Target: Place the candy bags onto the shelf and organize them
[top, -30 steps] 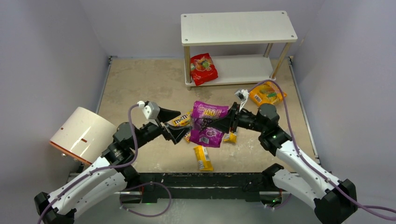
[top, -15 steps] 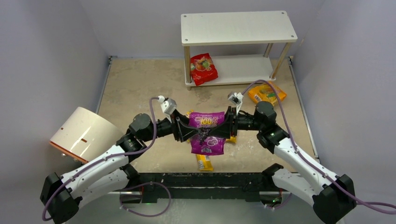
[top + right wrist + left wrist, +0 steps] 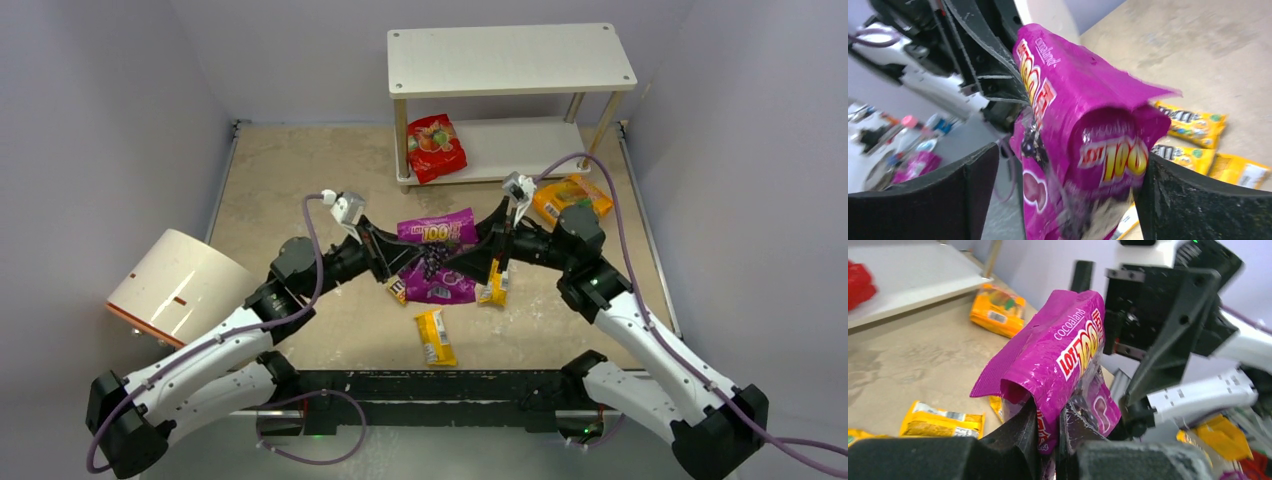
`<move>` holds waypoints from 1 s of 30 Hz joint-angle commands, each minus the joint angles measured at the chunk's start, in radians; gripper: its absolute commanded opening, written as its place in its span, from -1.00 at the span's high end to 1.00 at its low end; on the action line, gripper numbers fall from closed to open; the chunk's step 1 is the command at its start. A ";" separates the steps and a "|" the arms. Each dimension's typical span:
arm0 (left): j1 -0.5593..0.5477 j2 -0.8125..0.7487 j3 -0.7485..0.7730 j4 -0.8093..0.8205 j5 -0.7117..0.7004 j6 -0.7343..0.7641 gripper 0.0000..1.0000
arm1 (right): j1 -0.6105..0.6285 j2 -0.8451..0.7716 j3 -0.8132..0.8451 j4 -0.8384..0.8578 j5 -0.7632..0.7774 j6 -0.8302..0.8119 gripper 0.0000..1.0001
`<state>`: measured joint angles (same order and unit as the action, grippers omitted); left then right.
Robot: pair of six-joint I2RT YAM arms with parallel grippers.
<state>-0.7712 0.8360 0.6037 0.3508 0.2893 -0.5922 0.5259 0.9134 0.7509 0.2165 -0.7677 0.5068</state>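
Note:
The purple candy bag [image 3: 437, 256] hangs above the floor between both arms. My left gripper [image 3: 405, 262] is shut on its left edge, and the left wrist view shows the fingers [image 3: 1020, 427] pinching the purple bag [image 3: 1058, 352]. My right gripper [image 3: 480, 262] stands open. In its wrist view the right gripper [image 3: 1068, 172] has its jaws wide on either side of the purple bag [image 3: 1083, 115]. A red bag [image 3: 436, 147] lies on the lower board of the white shelf [image 3: 510, 60]. The orange bag [image 3: 570, 198] lies on the floor by the shelf's right legs.
Yellow M&M's packets lie on the floor under the arms, one near the front [image 3: 434, 336], one right of the purple bag [image 3: 493, 285], another left of it [image 3: 397, 290]. A white cylinder with an orange rim [image 3: 178, 285] stands at the left. Walls enclose the floor.
My left gripper came in and closed on the purple bag. My right gripper, which had held it, opened. The bag folded over and shifted slightly toward the shelf.

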 commanded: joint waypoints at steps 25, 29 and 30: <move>0.001 0.067 0.446 -0.689 -0.859 -0.631 1.00 | 0.019 -0.206 -0.411 0.825 0.368 -0.619 -0.98; 0.001 0.115 0.560 -0.860 -0.854 -0.760 1.00 | 0.075 -0.140 -0.352 0.681 0.239 -0.893 -0.98; 0.001 0.131 0.596 -0.900 -0.845 -0.794 1.00 | 0.121 -0.112 -0.337 0.653 0.296 -0.960 -0.98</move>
<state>-0.7704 0.9432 1.0431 -0.4175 -0.5182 -1.1721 0.5564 0.7177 0.3588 0.9051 -0.4625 -0.0437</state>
